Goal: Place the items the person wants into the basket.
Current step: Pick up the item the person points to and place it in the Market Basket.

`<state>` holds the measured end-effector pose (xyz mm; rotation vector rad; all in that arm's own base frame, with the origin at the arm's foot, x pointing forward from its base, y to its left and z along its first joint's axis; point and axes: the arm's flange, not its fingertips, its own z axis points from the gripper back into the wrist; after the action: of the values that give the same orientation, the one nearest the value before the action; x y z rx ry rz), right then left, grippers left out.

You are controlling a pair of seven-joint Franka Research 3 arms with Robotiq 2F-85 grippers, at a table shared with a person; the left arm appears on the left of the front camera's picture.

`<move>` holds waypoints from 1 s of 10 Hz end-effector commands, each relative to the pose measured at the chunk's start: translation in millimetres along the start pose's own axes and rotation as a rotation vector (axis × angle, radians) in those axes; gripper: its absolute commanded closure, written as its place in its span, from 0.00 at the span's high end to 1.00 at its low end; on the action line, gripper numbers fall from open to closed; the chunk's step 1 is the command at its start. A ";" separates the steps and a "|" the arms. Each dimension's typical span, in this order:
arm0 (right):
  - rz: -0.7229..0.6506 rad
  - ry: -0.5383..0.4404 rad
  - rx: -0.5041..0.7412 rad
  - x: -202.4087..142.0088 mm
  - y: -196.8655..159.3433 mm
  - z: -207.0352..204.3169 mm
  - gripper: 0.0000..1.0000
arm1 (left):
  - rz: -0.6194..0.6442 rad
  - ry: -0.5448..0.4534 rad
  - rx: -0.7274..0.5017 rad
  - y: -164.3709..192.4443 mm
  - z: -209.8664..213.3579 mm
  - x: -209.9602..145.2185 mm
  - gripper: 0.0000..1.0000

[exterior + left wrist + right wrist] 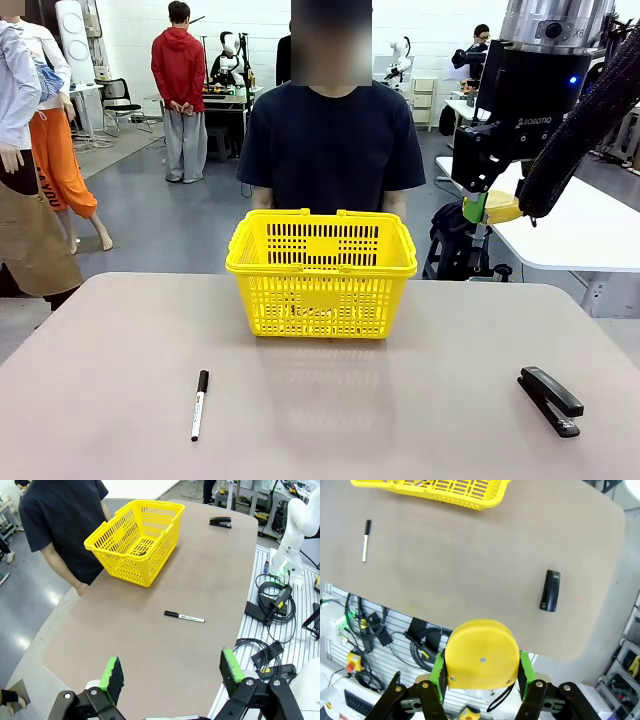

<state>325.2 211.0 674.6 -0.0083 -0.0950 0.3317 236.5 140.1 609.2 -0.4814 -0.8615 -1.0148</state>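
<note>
Marker: white marker (200, 405) with a black cap lies on the near left of the counter (400, 420), long axis running near-to-far, cap at the far end toward the basket; there is print along its barrel, too small to read.
Stapler: black stapler (550, 400) lies flat on the near right of the counter, long axis slanting from far-left to near-right, well apart from the marker.
Right hand: right hand (481, 677) is raised high above the counter's right side, clamped on the tape measure with a green pad on either flank; in the front view its black body reads "ROBOTIQ".
Tape measure: small yellow tape measure (481, 655) sits between the right hand's fingers (438, 672), rounded top edge pointing toward the counter below, a small screw at the middle of its flat face; in the front view a bit of yellow shows beside the green pad.
Left hand: left hand (172, 672) hangs above the near end of the counter, jaws spread wide, nothing between them.
Basket: bright yellow basket (322, 272) stands upright at the far middle of the counter, long axis left-to-right, handles folded down on the rim; something dark lies on its floor, which I cannot make out.
Person: person (332, 145) in a dark navy T-shirt stands just behind the basket at the far edge.
</note>
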 end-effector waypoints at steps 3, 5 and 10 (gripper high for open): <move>0.304 -0.001 -0.061 94.8 36.3 -18.9 0.67 | -0.020 -0.015 -0.007 0.3 1.4 -0.3 1.00; 0.480 -0.058 -0.116 160.7 64.8 -34.0 0.67 | -0.020 -0.015 -0.007 0.3 1.4 -0.3 1.00; 0.695 -0.145 0.009 263.3 103.0 -101.8 0.67 | -0.020 -0.015 -0.007 0.3 1.4 -0.3 1.00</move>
<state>535.2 387.1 594.4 -0.0044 -0.2373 0.9915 236.7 139.5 609.6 -0.4801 -0.8580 -1.0146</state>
